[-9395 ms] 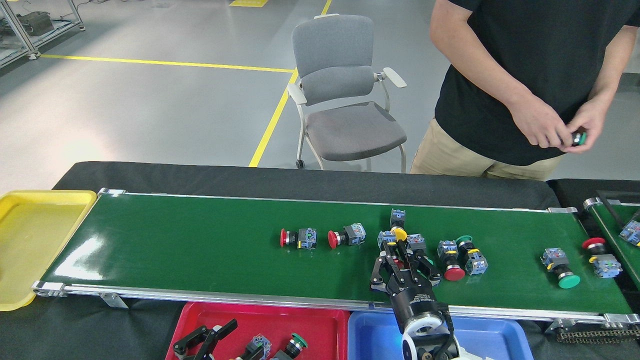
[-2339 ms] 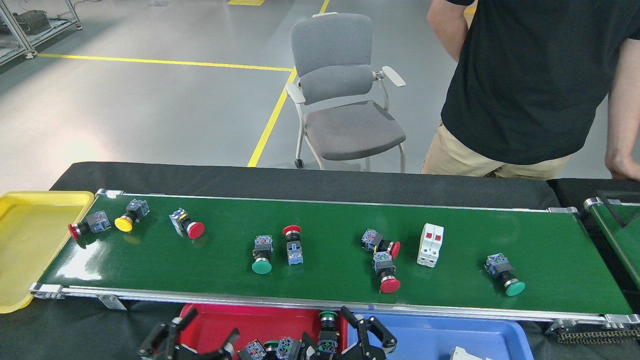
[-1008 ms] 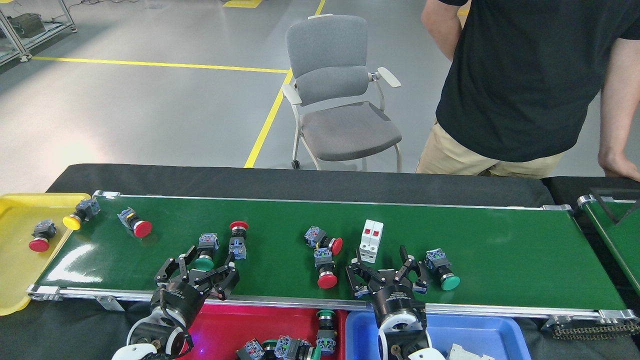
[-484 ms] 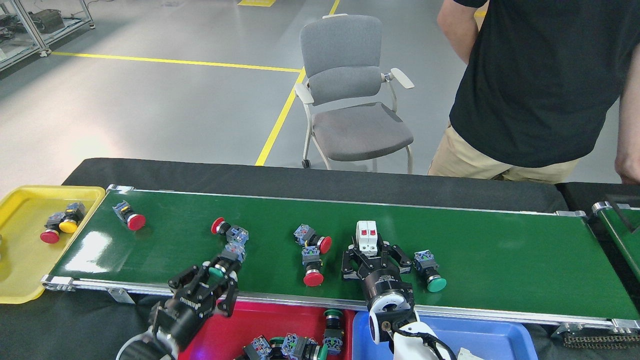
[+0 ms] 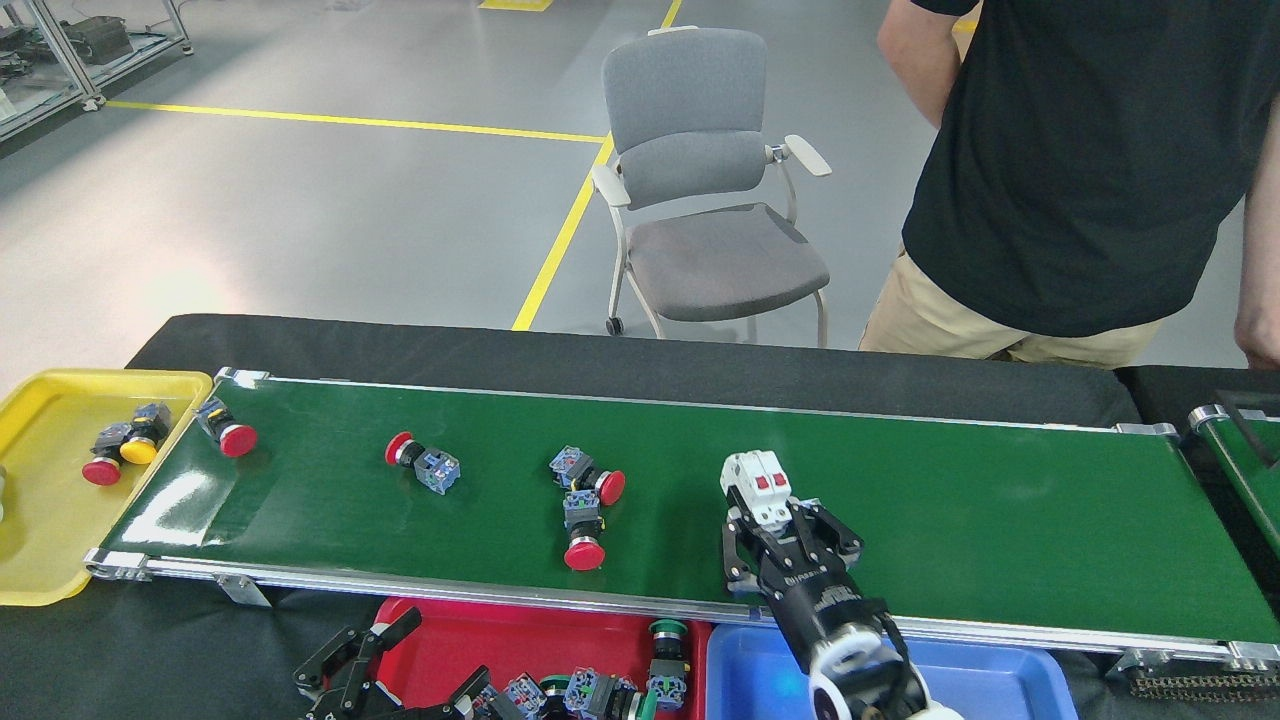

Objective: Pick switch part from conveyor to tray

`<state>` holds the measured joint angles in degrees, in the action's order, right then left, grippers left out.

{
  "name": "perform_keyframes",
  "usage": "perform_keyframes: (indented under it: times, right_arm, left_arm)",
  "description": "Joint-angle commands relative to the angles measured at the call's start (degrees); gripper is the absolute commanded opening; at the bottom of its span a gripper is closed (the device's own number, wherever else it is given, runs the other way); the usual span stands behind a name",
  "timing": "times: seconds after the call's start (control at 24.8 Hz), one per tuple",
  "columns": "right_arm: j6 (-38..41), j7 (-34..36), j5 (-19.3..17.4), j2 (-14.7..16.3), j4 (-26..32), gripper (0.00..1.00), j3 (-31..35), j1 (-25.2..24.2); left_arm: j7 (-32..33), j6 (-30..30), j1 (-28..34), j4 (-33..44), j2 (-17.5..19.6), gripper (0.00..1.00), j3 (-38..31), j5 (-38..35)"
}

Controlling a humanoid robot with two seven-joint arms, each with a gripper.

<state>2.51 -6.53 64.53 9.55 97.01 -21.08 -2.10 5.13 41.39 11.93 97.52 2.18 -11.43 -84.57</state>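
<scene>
The conveyor (image 5: 980, 520) carries several switch parts with red buttons: one at its left end (image 5: 226, 433), one further right (image 5: 422, 463), and two side by side near the middle (image 5: 586, 479) (image 5: 583, 536). A white switch part (image 5: 757, 484) with two red squares is tilted over the belt, and my right gripper (image 5: 787, 522) is shut on its lower end. My left gripper (image 5: 400, 668) is low at the red tray's (image 5: 560, 628) left edge, fingers spread open and holding nothing. Several switch parts lie in that tray, one of them green-capped (image 5: 667, 638).
A blue tray (image 5: 745, 665) sits under my right arm. A yellow tray (image 5: 45, 530) at the belt's left end holds a red and a yellow button part (image 5: 124, 449). A person in a black shirt (image 5: 1080, 150) stands behind the table, beside a grey chair (image 5: 700, 170). A second belt (image 5: 1245, 450) shows at the right.
My right gripper has closed on the white part and tipped it up off the belt. My left gripper drew back from the belt to the red tray, now open. The belt's parts drifted left.
</scene>
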Motion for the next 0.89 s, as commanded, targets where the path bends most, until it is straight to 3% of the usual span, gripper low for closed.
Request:
perform_keyframes:
  times: [0.0, 0.16, 0.24, 0.28, 0.32, 0.36, 0.44, 0.6, 0.73, 0.85]
  right_arm:
    - [9.4, 0.3, -2.3, 1.7, 3.2, 0.14, 3.7, -2.9]
    - [30.7, 0.3, -5.0, 1.4, 4.3, 0.18, 14.0, -10.8]
    - [37.6, 0.1, -5.5, 0.1, 4.3, 0.31, 17.5, -13.4]
    - [38.8, 0.3, -5.6, -0.5, 4.3, 0.47, 18.3, -14.2]
    - [39.3, 0.3, -5.6, -1.6, 4.3, 0.93, 19.6, -15.0]
    - [39.9, 0.4, -5.6, -2.6, 4.3, 1.00, 20.8, -15.3]
    - [41.3, 0.5, -5.8, -3.6, 4.2, 1.00, 23.3, -15.3]
    - [42.2, 0.6, -13.2, -4.5, 4.2, 1.00, 25.7, -14.8]
    - [40.4, 0.5, -13.2, -6.5, 4.2, 0.96, 29.3, -14.5]
    - [31.5, 0.6, -10.6, -8.8, 4.3, 0.95, 31.7, -14.4]
  left_arm:
    - [-0.2, -9.9, -0.9, 0.0, 0.3, 1.00, -0.7, 0.1]
    - [-0.2, -13.2, -1.2, -2.3, 0.5, 1.00, -2.5, 0.5]
    - [-0.2, -13.1, -1.0, -2.2, 0.5, 1.00, -2.5, 0.4]
    - [-0.2, -13.1, -1.0, -2.0, 0.4, 1.00, -2.5, 0.4]
    - [-0.2, -13.1, -1.0, -1.8, 0.4, 1.00, -2.4, 0.3]
    - [-0.2, -13.1, -1.1, -1.7, 0.4, 1.00, -2.3, 0.2]
    - [-0.2, -13.4, -2.0, -1.6, 0.3, 1.00, -2.3, -0.1]
    - [-0.2, -15.8, -8.3, -6.0, 0.2, 1.00, -2.4, -3.8]
    - [-0.2, -19.0, -16.0, -13.7, 0.6, 1.00, -2.3, -5.2]
    - [-0.1, -19.6, -22.7, -22.4, 1.9, 1.00, -2.5, -5.3]
